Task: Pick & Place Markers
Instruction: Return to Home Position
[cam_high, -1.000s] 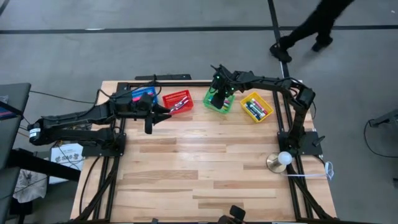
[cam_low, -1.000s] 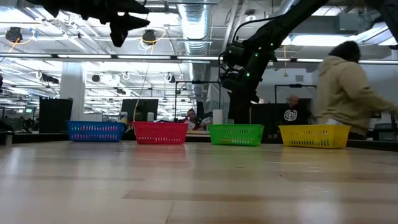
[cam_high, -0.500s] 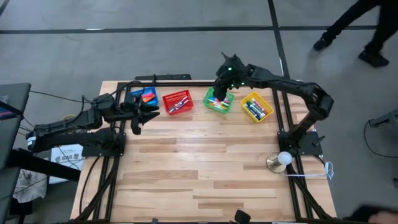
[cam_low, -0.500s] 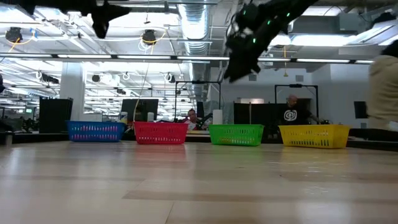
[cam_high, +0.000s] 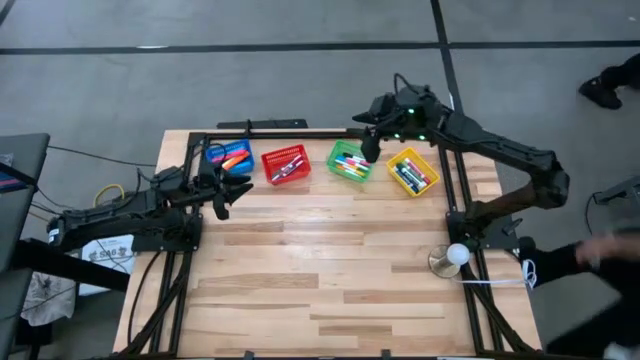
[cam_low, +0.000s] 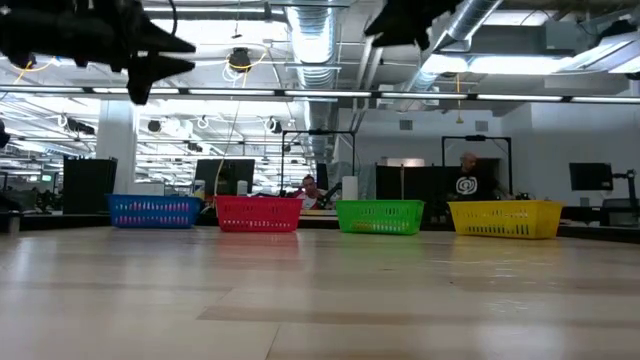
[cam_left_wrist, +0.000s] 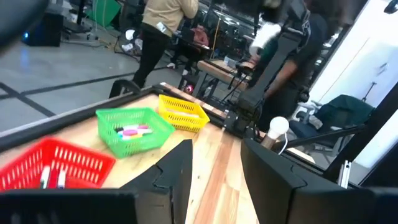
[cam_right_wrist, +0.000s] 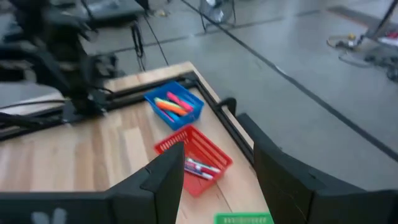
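Observation:
Four small mesh baskets stand in a row along the table's far edge: blue (cam_high: 228, 157), red (cam_high: 286, 164), green (cam_high: 350, 161) and yellow (cam_high: 412, 171). Markers lie in each of them, such as the pink and white ones in the green basket (cam_left_wrist: 127, 130) and the orange and pink ones in the blue basket (cam_right_wrist: 171, 103). My left gripper (cam_high: 226, 191) hangs open near the table's left edge, in front of the blue basket, pointing level along the row. My right gripper (cam_high: 369, 150) is open, high above the gap between the green and yellow baskets. Nothing is between either pair of fingers.
A white ball on a round stand (cam_high: 456, 255) sits at the table's right edge by the right arm's base. A black frame rail (cam_high: 275, 126) runs behind the baskets. A person (cam_high: 590, 255) moves on the floor to the right of the table. Bare wood (cam_high: 330, 260) lies in front of the baskets.
My right gripper has risen steeply out of the green basket and drawn toward the table's far edge, tipping up from pointing down; the markers in that basket now show. My left gripper has pulled back toward the table's left edge and sunk lower.

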